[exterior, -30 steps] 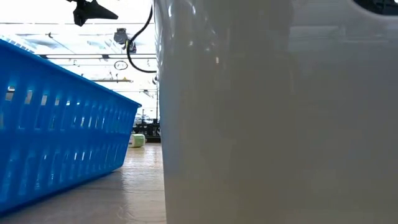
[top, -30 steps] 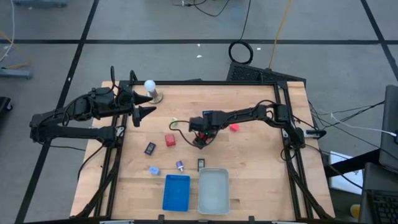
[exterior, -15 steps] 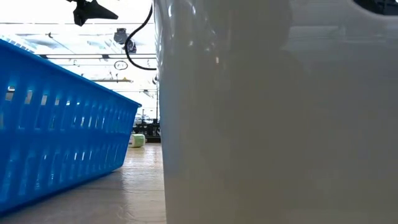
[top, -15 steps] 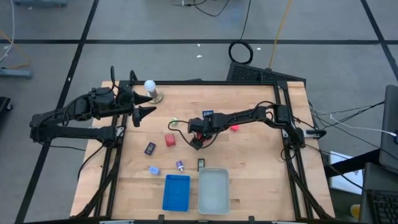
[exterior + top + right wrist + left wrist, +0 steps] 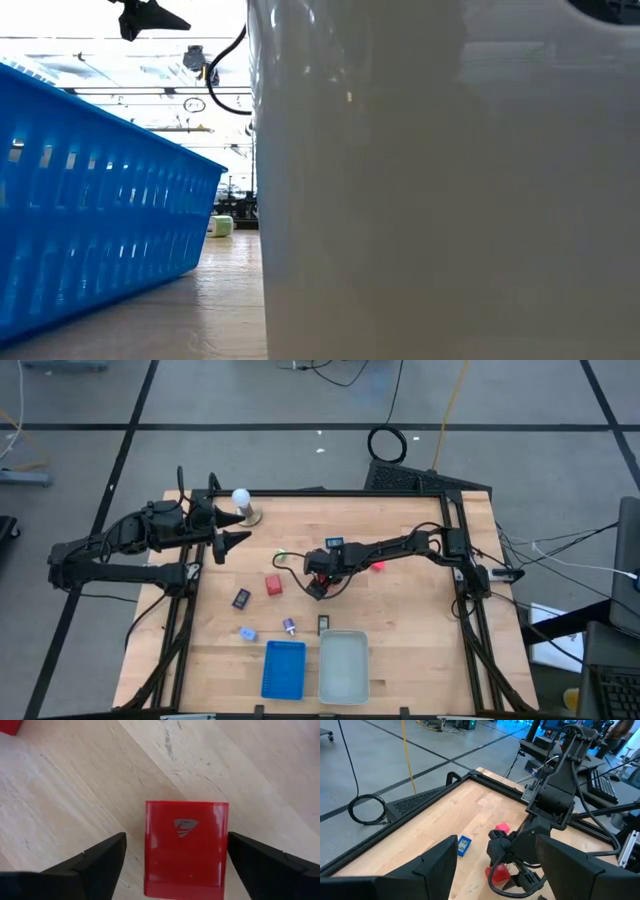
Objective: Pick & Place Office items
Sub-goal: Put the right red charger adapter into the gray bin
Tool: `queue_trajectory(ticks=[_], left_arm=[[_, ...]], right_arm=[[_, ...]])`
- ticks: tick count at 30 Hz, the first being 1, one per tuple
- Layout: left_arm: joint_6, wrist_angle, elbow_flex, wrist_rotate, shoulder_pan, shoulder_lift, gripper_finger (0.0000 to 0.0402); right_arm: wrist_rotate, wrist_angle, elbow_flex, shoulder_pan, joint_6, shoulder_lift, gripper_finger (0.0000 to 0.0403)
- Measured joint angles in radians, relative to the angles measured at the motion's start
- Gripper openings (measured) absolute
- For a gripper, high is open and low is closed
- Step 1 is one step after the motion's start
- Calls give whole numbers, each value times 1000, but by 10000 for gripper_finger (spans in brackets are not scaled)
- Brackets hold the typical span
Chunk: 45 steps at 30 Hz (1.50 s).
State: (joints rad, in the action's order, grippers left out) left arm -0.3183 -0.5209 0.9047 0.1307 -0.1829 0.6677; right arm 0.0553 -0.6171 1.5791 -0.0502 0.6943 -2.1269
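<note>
My right gripper [image 5: 317, 589] points down at mid-table, open. Its fingers stand on either side of a red block [image 5: 186, 847] with a grey logo, which lies flat on the wood; I see no touch. My left gripper [image 5: 236, 541] hovers open and holding nothing at the far left, next to the white ball [image 5: 241, 499]. Other office items lie around: a red block [image 5: 274, 586], a red piece [image 5: 377, 565], a light blue item [image 5: 464, 845], two black ones [image 5: 241, 598] [image 5: 324, 624], a purple-topped one [image 5: 289, 626], a pale blue one [image 5: 247, 633] and a green one [image 5: 221, 226].
A blue tray [image 5: 284, 668] and a pale grey tray [image 5: 343, 666] stand side by side at the near edge and fill most of the low view. A black frame rail [image 5: 340, 492] runs along the table's far edge. Bare wood lies to the right of my right arm.
My right gripper has tipped a little over the red block and has begun to close. My left arm has kept still.
</note>
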Motion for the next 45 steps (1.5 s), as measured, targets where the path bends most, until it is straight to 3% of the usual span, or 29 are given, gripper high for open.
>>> queue_trajectory(ticks=[12, 28, 45], left_arm=[[19, 0, 0, 0, 0, 0, 271], [28, 0, 0, 0, 0, 0, 271], [-37, 3, 0, -1, 0, 0, 271]], right_arm=[[3, 7, -2, -1, 2, -1, 205], [-2, 9, -2, -1, 27, -2, 205], [-8, 7, -3, 16, -2, 116, 205]])
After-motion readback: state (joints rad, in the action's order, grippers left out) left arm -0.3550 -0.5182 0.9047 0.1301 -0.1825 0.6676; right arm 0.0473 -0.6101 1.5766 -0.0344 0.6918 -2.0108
